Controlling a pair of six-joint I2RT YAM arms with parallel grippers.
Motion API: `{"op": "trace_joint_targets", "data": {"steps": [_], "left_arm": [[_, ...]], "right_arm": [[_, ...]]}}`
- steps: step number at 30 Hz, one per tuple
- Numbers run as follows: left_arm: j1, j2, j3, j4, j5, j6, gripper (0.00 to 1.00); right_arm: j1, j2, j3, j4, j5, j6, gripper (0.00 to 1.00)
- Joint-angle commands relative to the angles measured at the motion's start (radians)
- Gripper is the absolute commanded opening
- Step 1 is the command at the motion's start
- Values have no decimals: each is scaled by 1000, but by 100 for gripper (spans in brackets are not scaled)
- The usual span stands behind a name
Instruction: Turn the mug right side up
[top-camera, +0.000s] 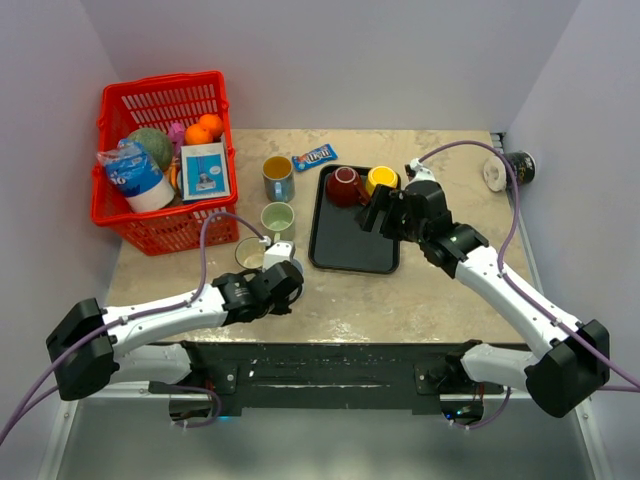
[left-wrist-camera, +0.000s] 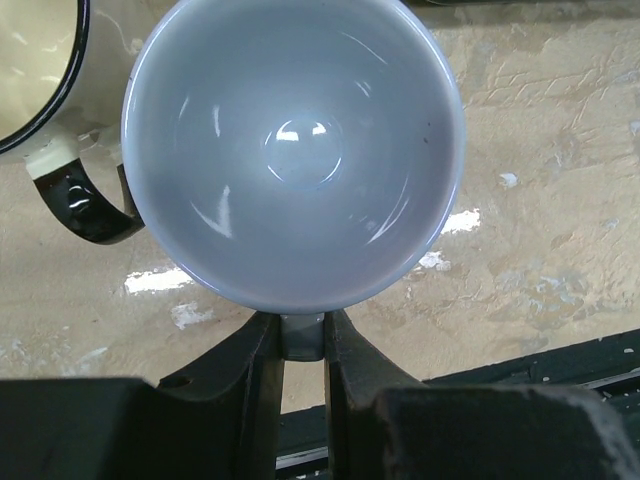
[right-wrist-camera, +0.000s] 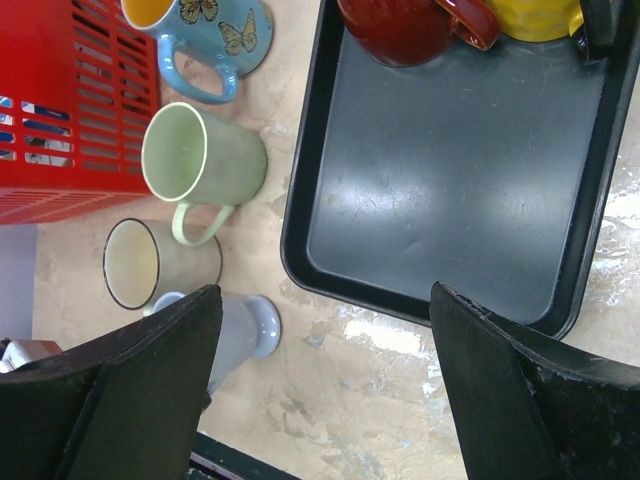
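The left gripper (left-wrist-camera: 302, 338) was clamped narrow on the handle of the pale blue mug (left-wrist-camera: 293, 150); the mug sat just left of the black tray (top-camera: 352, 252), by the tray's near-left corner, its open mouth turned towards the left wrist camera and its inside bare and glossy; whether its base touched the table (top-camera: 400, 295) could not be told. The cream mug (left-wrist-camera: 35, 70) stood just beside it, further left of the tray; the green mug (top-camera: 278, 218) and the blue butterfly mug (top-camera: 278, 178) stood left of the tray, further back. The right gripper (right-wrist-camera: 325, 300) hung above the tray with its jaws spread wide, holding nothing; a red mug (top-camera: 345, 187) and a yellow mug (top-camera: 381, 179) sat at the tray's far end.
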Motion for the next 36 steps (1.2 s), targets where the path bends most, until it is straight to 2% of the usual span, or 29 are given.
{"op": "trace_joint_targets", "data": {"steps": [1,4,8,10,11,17,21,22,24,31,36], "left_arm": [[-10,-1,57,37,-82,-32,4],[-10,2,54,33,-94,-34,13],[-15,-8,60,30,-99,-26,43],[-16,-27,68,31,-102,-15,49],[-19,-35,72,33,-102,-9,56],[-21,-117,109,42,-102,37,75],[-21,-224,155,56,-149,90,87],[-21,-241,163,60,-161,103,91],[-21,-277,194,74,-209,135,98],[-19,-275,293,114,-321,241,99],[-4,-229,336,167,-298,298,99]], "right_arm": [[-5,-12,-5,9,0,11,89],[-5,-12,-8,14,-6,11,89],[-4,-5,-7,11,-15,8,90],[-4,-5,-8,9,-18,7,90],[-5,-2,-8,9,-18,7,90],[-5,16,5,12,-12,-22,91],[-5,57,57,29,-4,-112,94],[-4,74,68,52,-8,-134,99],[-4,97,99,73,-1,-198,99],[-5,263,208,173,17,-410,99],[-19,444,315,179,75,-536,97]]}}
